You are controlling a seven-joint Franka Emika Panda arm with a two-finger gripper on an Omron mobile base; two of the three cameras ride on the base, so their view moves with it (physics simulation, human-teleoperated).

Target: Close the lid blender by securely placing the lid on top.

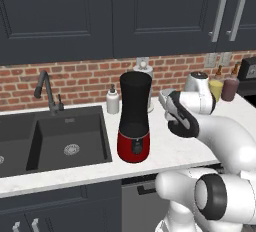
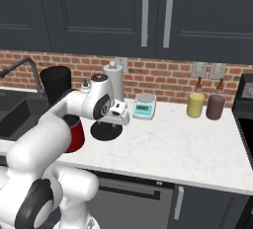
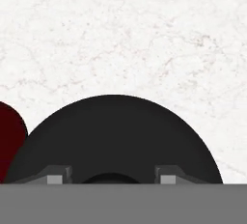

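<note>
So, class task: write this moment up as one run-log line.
phase: carrying lid | gripper: closed on lid knob | lid: held above counter | blender: jar uncovered

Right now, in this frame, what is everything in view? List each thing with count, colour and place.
blender: one, black jar, red base, on counter right of sink, jar open
lid: one, black, held above counter beside blender base
soap bottle: one, white, behind blender
paper towel roll: one, white, by brick wall
kitchen scale: one, grey, teal display, near wall
canisters: two, yellow and maroon, right by wall
sink: one, dark, left
faucet: one, black, behind sink
pincer: one, dark tips, closed on lid's knob
</note>
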